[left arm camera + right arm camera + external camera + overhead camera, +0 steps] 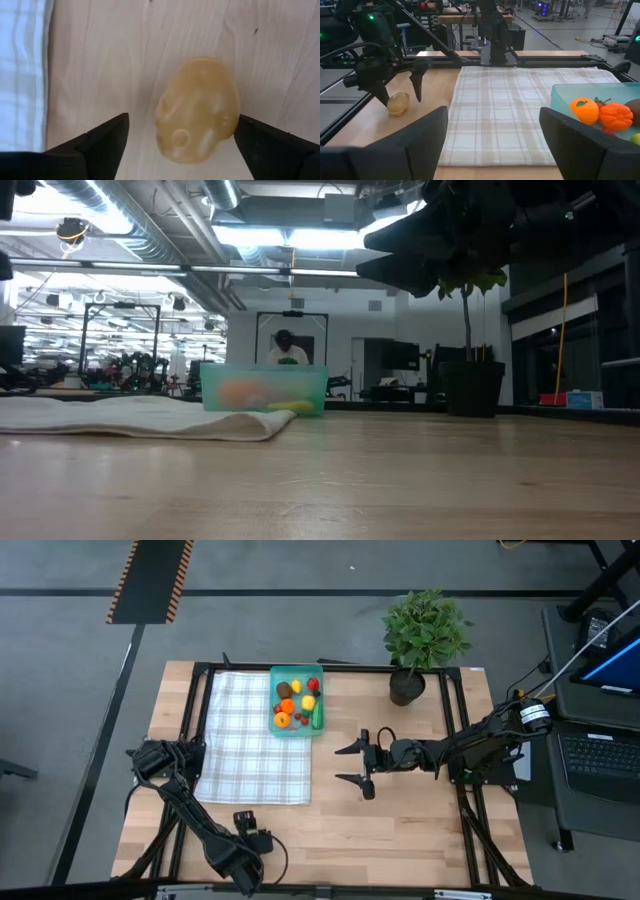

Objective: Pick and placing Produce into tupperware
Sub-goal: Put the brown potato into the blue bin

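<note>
Potato-shaped produce (196, 111), a pale tan piece, lay on the bare wood at the near left of the table, directly between the spread fingers of the left gripper (252, 828), with its long axis running along the gap between the fingers and the checked cloth (255, 737) just beside it. Farther right, the tupperware (297, 701) stood at the far edge of the cloth and already held many pieces. The right gripper (357, 764) hovered wide open and empty near the table's middle, well apart from the tan piece, so the left arm was clearly the nearer one.
</note>
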